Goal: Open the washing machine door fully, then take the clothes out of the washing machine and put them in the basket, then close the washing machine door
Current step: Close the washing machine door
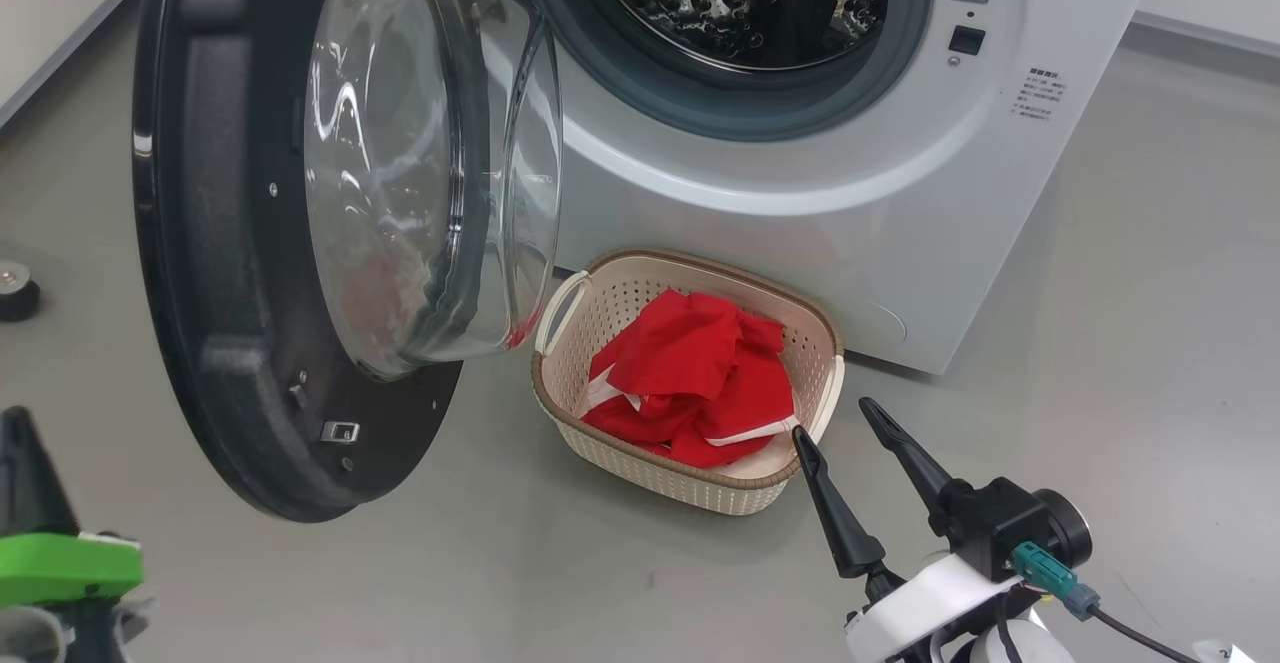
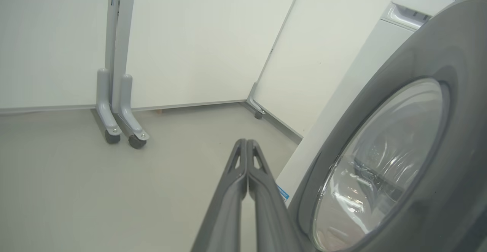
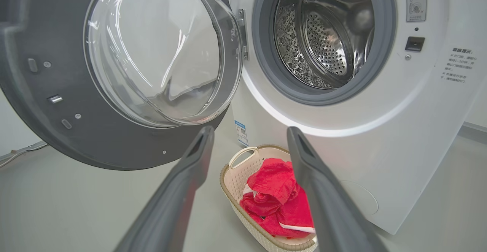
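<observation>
The washing machine [image 1: 800, 193] stood with the washing machine door [image 1: 220, 293] swung open, the basket [image 1: 660, 468] before it held the clothes [image 1: 690, 373], the right gripper [image 1: 834, 418] hung near the basket with fingers spread wide, and the left gripper [image 2: 246, 142] sat beside the door's outer face, fingers pressed together, empty.

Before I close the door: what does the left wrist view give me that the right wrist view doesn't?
Left wrist adds: the left gripper, shut and empty, near the washing machine door's outer face; wheeled partition feet behind. Right wrist adds: the right gripper, open, pointing toward the basket holding the clothes; the bare drum. Both share: the door standing open, the washing machine's white body, its blue sticker, grey floor.
</observation>
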Controlling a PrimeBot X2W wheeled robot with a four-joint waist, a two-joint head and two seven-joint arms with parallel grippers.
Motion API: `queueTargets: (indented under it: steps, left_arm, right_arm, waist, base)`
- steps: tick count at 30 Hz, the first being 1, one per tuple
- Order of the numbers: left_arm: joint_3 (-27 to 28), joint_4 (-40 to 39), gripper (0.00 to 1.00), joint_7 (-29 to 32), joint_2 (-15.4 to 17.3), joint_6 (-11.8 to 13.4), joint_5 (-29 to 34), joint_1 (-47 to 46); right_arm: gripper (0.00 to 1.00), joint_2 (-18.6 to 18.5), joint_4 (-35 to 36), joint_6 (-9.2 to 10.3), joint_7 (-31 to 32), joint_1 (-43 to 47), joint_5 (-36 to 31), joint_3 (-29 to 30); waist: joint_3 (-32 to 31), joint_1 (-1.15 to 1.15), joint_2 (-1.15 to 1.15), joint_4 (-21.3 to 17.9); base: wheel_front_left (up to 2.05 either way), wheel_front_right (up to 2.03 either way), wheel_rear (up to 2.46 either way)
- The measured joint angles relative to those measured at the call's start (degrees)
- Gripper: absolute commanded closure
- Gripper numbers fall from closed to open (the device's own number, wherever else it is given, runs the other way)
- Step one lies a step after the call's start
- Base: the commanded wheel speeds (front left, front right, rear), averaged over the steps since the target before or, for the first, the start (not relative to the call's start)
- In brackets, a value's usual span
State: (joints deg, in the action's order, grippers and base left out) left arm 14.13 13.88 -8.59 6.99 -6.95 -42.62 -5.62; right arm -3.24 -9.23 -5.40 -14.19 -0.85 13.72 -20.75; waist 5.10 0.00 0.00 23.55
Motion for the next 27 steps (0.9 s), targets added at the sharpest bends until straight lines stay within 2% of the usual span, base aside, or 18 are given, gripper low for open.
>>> queueTargets:
  steps: [3,4,9,15,22,27]
  left_arm:
    - [-0.9,-0.3,1.0,4.6,-1.9,0.0,-9.0,-1.4]
    - [-0.9,-0.3,1.0,4.6,-1.9,0.0,-9.0,-1.4]
    - [0.4,-2.8,1.0,12.2,-4.3,0.0,-24.4,-4.6]
    - [2.7,-5.2,1.0,21.5,-4.5,0.0,-38.7,-6.7]
    - [4.6,-5.9,1.0,30.9,-4.2,0.0,-49.0,-6.7]
    - [3.8,-7.2,1.0,37.7,-3.4,1.2,-53.0,-6.1]
  right_arm:
    - [0.0,0.0,-0.2,0.0,0.0,0.0,-0.1,0.0]
    - [0.0,0.0,-0.2,0.0,0.0,0.0,-0.1,0.0]
    - [0.0,0.0,-0.5,0.0,0.0,0.0,-0.1,-0.1]
    - [0.0,0.0,-0.9,-0.01,0.0,0.0,-0.2,-0.1]
    - [0.0,0.0,-1.3,-0.04,0.0,0.0,-0.2,-0.2]
    - [0.0,0.0,-1.4,-0.05,0.0,0.0,-0.2,-0.2]
  waist:
    - [0.1,0.0,0.0,-0.1]
    - [0.1,0.0,0.0,-0.1]
    - [0.3,0.0,0.0,-0.4]
    - [0.3,0.0,0.0,-0.6]
    - [0.1,0.0,0.0,-0.7]
    - [-0.2,0.0,0.0,-0.8]
  base:
    - [0.0,0.0,0.0]
    - [0.0,0.0,0.0]
    - [0.0,0.0,0.0]
    - [0.0,0.0,0.0]
    - [0.0,0.0,0.0]
    - [0.0,0.0,0.0]
